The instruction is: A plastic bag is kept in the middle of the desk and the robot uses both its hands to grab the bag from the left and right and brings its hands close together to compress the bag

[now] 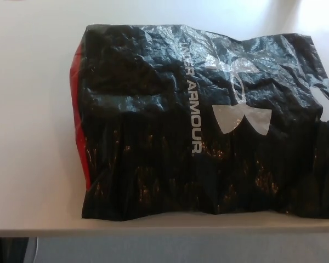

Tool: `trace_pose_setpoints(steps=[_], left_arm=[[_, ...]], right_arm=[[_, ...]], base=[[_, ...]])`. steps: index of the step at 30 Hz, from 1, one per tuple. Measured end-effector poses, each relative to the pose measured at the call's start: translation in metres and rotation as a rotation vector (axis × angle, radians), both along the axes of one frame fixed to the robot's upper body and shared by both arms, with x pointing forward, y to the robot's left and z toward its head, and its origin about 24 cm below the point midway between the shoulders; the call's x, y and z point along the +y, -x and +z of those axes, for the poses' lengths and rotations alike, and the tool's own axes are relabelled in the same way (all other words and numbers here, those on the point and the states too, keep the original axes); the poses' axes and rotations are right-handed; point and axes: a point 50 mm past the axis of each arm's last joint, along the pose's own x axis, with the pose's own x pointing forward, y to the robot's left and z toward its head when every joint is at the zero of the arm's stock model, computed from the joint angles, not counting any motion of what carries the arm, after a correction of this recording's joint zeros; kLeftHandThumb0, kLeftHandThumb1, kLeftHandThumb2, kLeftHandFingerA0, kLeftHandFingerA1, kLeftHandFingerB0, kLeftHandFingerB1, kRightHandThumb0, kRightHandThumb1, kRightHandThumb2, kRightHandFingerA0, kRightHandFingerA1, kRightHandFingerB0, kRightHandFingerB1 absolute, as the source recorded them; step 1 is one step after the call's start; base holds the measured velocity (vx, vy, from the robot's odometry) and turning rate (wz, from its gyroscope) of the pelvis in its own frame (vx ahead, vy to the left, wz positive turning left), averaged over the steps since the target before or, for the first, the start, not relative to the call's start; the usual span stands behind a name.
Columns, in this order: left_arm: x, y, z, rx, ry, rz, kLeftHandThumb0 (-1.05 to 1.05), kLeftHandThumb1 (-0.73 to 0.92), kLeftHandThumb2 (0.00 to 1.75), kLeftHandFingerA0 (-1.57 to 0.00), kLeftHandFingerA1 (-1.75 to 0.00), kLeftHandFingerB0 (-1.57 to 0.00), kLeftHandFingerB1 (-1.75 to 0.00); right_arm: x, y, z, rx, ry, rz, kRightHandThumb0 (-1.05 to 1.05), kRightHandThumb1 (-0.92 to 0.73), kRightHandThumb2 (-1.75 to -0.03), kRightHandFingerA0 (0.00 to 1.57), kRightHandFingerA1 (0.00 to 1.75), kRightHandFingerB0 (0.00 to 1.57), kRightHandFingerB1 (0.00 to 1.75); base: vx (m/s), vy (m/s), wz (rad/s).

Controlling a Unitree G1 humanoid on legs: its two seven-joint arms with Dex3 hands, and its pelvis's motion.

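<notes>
A crinkled black plastic bag (203,120) with a red left edge and white "UNDER ARMOUR" lettering lies flat on the white desk (33,109), filling the centre and right of the frame and running off the right edge. Neither robot hand shows.

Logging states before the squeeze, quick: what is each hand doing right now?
Left hand: not in view.
Right hand: not in view.
Only the black plastic bag shows, on the desk.

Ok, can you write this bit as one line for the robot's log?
plastic bag: lying flat, crumpled, uncompressed | desk: bag reaches the near edge | robot hands: none in view | squeeze: not started
</notes>
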Motion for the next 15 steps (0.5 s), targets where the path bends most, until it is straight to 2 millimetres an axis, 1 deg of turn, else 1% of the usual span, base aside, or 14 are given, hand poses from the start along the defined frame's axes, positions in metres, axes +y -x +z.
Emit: trace_pose_setpoints(steps=[2,3,4,6,7,9,10,11,12,13,15], left_arm=[[0.001,0.000,0.012,-0.064,-0.010,0.000,-0.74,0.88,0.65,-0.26,-0.38,-0.22,-0.29],[0.002,0.000,0.017,-0.090,-0.014,0.000,-0.35,0.55,1.12,-0.04,-0.49,0.00,-0.47],[0.003,0.000,0.023,-0.121,-0.018,-0.002,-0.73,0.89,0.67,-0.25,-0.39,-0.22,-0.31],[0.004,0.000,0.031,-0.168,-0.024,-0.003,-0.72,0.88,0.66,-0.27,-0.39,-0.24,-0.31],[0.004,0.000,0.036,-0.201,-0.025,0.000,-0.74,0.88,0.63,-0.26,-0.37,-0.24,-0.29],[0.004,0.000,0.042,-0.239,-0.021,0.003,-0.73,0.89,0.64,-0.26,-0.38,-0.22,-0.30],[0.005,0.000,0.046,-0.268,-0.021,0.003,-0.72,0.89,0.67,-0.26,-0.39,-0.21,-0.30],[0.005,0.000,0.048,-0.286,-0.021,0.001,-0.72,0.89,0.67,-0.26,-0.39,-0.21,-0.30],[0.005,0.000,0.050,-0.301,-0.020,-0.002,-0.73,0.89,0.66,-0.26,-0.39,-0.21,-0.30],[0.006,0.000,0.052,-0.317,-0.020,-0.005,-0.73,0.85,0.66,-0.29,-0.39,-0.26,-0.31],[0.007,0.000,0.056,-0.346,-0.019,-0.005,-0.72,0.87,0.66,-0.27,-0.39,-0.25,-0.31]], right_arm=[[-0.002,-0.001,0.010,-0.059,0.001,0.014,-0.70,-0.92,-0.77,0.05,0.27,0.04,0.24],[-0.002,-0.002,0.015,-0.085,0.002,0.023,-0.70,-0.92,-0.77,0.05,0.27,0.03,0.24],[-0.002,-0.003,0.019,-0.114,0.002,0.032,-0.67,-0.92,-0.78,0.03,0.27,0.04,0.24],[-0.003,-0.004,0.027,-0.159,0.001,0.048,-0.69,-0.91,-0.79,0.01,0.26,0.04,0.23],[-0.003,-0.005,0.031,-0.188,0.001,0.059,-0.67,-0.92,-0.78,0.03,0.26,0.04,0.24],[-0.003,-0.005,0.037,-0.224,-0.002,0.072,-0.70,-0.92,-0.77,0.05,0.27,0.04,0.23],[-0.003,-0.006,0.040,-0.250,-0.005,0.083,-0.68,-0.77,-1.13,0.00,0.36,0.02,0.30],[-0.003,-0.006,0.042,-0.265,-0.007,0.090,-0.68,-0.77,-1.13,0.00,0.36,0.02,0.30],[-0.003,-0.007,0.043,-0.277,-0.008,0.097,-0.74,-0.80,-1.14,0.00,0.34,0.11,0.29],[-0.003,-0.007,0.045,-0.292,-0.006,0.106,-0.69,-0.92,-0.77,0.05,0.27,0.04,0.24],[-0.003,-0.007,0.048,-0.320,-0.006,0.120,-0.65,-0.92,-0.76,0.03,0.27,0.05,0.24]], base=[[0.00,0.000,0.00],[0.00,0.000,0.00],[0.00,0.000,0.00],[0.00,0.000,0.00],[0.00,0.000,0.00],[0.00,0.000,0.00],[0.00,0.000,0.00],[0.00,0.000,0.00],[0.00,0.000,0.00],[0.00,0.000,0.00],[0.00,0.000,0.00]])
